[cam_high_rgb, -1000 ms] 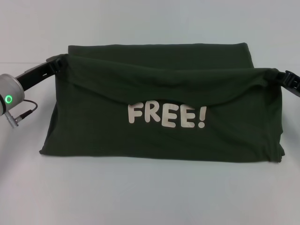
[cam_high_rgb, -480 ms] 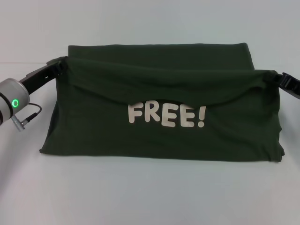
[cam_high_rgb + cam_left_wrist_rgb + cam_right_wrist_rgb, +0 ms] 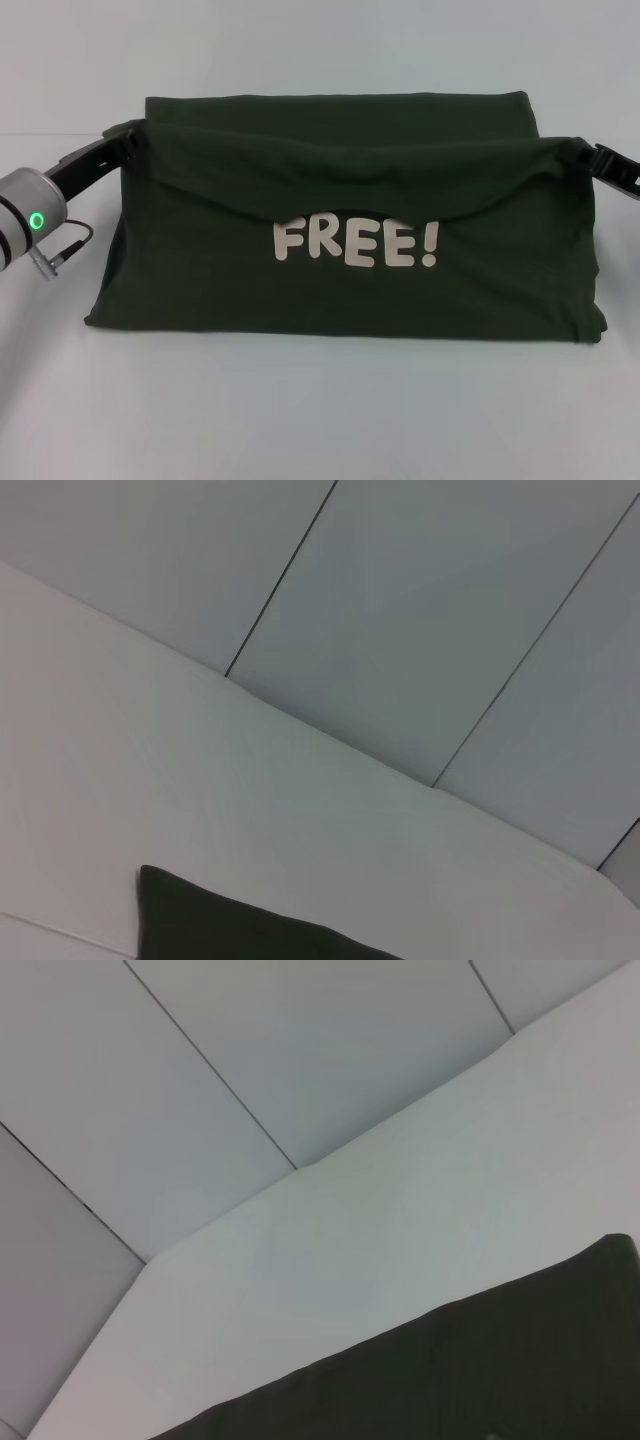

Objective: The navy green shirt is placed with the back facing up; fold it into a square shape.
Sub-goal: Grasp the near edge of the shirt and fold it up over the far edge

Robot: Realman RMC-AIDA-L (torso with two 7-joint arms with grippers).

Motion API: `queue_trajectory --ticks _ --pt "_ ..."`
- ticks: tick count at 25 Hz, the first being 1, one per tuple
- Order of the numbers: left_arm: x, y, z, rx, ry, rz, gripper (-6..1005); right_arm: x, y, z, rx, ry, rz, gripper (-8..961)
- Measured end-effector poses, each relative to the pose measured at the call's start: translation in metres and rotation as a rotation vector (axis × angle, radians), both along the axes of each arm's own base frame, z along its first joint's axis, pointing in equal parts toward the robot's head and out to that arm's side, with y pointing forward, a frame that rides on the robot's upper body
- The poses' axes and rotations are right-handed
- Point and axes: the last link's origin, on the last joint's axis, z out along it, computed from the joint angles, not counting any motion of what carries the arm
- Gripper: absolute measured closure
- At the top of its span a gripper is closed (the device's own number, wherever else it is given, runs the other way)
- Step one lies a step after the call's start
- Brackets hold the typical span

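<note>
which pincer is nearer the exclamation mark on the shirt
Right. The right pincer holds the navy green shirt at its right edge, closer to the exclamation mark; the left pincer holds the far left edge.

Silver wrist, green ring light

"FREE!" on navy green shirt.

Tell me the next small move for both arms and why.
Probably carry the held edge farther toward the robot, then lower it. The left end effector and right end effector hold up the navy green shirt at its corners, its fold sagging above the lettering.
</note>
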Motion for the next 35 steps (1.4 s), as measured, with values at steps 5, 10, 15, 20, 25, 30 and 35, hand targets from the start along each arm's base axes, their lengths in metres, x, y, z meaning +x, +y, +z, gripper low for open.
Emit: queue_trajectory --ticks 5,10,15,20,25,30,35 --pt "-0.001 -0.002 -0.003 -0.006 -0.007 0.005 949 0.0 0.0 -0.003 -0.008 -0.005 -0.002 859" --pt "-0.001 -0.003 -0.007 0.011 -0.039 0.012 947 0.001 0.002 -0.007 -0.014 -0.033 -0.015 821" --pt "-0.003 -0.006 -0.015 0.052 -0.006 -0.002 945 0.002 0.003 -0.013 -0.004 -0.065 -0.008 783" --pt "-0.011 -0.009 -0.022 0.05 0.0 0.046 807 0.003 0.002 -0.016 -0.01 -0.06 -0.014 745" --pt "-0.021 -0.016 -0.02 0.044 -0.037 0.083 629 0.007 -0.006 -0.014 -0.016 -0.023 -0.01 469" --pt "-0.032 -0.034 -0.005 -0.062 -0.117 0.07 484 0.011 -0.023 -0.011 -0.058 0.051 0.022 191" --pt "-0.038 -0.063 0.015 -0.275 -0.15 0.058 280 0.015 -0.037 -0.011 -0.087 0.079 0.049 52"
